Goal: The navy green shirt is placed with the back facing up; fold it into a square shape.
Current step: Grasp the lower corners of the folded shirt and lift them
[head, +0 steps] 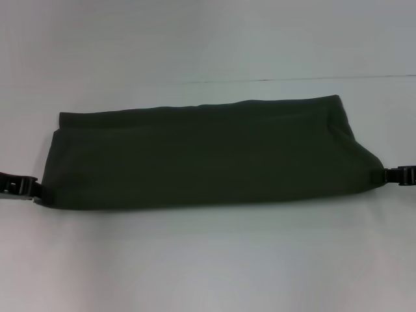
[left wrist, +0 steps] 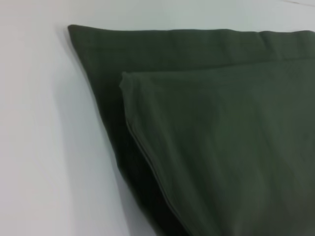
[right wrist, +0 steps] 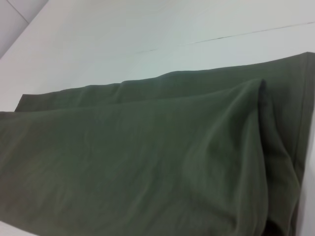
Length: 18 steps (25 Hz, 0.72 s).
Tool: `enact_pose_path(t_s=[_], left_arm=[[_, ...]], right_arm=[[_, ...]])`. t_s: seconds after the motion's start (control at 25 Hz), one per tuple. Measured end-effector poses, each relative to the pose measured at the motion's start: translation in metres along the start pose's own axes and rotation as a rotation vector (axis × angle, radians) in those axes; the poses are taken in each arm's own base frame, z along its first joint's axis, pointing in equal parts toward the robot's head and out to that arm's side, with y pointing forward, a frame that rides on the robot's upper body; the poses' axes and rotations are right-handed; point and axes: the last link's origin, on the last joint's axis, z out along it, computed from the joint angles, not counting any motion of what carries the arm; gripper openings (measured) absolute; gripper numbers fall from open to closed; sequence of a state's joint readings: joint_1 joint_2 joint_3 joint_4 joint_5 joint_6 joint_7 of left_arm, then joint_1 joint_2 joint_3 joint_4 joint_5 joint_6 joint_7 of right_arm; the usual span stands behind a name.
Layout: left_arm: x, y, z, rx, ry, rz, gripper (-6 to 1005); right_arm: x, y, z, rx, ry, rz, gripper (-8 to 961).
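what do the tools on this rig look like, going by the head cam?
Only the tips show. The left tool and right tool are both black, built from blocky, angular segments with small notches, glossy highlights on the edges. No cables, labels or markings can be made out. Neither wrist view shows its own tool.

One navy green shirt (head: 208, 156) is lying on the single white bench (head: 208, 260), folded into a long band showing two layers of cloth. Two black grippers are showing, the left gripper (head: 32, 188) at one end of the shirt and the right gripper (head: 390, 175) at the other.
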State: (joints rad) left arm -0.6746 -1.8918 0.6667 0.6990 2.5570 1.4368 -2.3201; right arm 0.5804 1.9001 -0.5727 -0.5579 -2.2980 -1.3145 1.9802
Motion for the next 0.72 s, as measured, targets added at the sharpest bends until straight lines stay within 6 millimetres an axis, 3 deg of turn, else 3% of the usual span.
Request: enact_pose_path(t_s=[0.72], left_arm=[[-0.02, 0.0, -0.005, -0.028, -0.091, 0.019, 13]], right_arm=[[0.032, 0.002, -0.008, -0.059, 0.038, 0.04, 21]])
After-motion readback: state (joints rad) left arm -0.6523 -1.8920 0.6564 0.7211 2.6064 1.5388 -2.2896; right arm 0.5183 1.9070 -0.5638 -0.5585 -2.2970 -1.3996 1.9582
